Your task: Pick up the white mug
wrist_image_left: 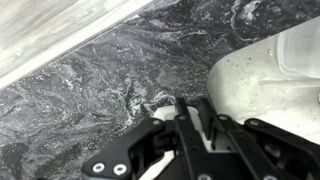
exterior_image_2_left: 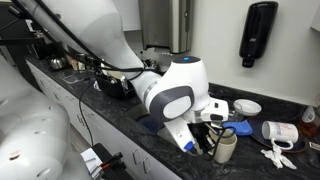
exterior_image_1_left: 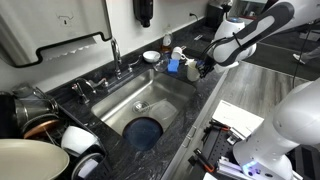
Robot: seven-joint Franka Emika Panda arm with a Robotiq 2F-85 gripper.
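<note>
A dark speckled stone counter (exterior_image_1_left: pixel 205 100) runs along a kitchen wall, with one steel sink (exterior_image_1_left: pixel 160 95) set into it and one faucet (exterior_image_1_left: pixel 115 50) behind the basin. The sink holds a single round blue dish (exterior_image_1_left: pixel 145 132). A stack of pots and bowls (exterior_image_1_left: pixel 40 135) crowds the counter at the sink's near end.

Past the sink stand one shallow white bowl (exterior_image_2_left: pixel 247 106) and one blue object (exterior_image_2_left: pixel 236 127). One pale cup-like thing (exterior_image_2_left: pixel 278 131) lies on its side.

The white mug (exterior_image_2_left: pixel 226 147) stands near the counter's front edge, in the gripper (exterior_image_2_left: pixel 211 146). In the wrist view it shows at the bottom. The gripper (wrist_image_left: pixel 193 108) has its fingers drawn close together with the white mug between them, and bare counter lies ahead.
</note>
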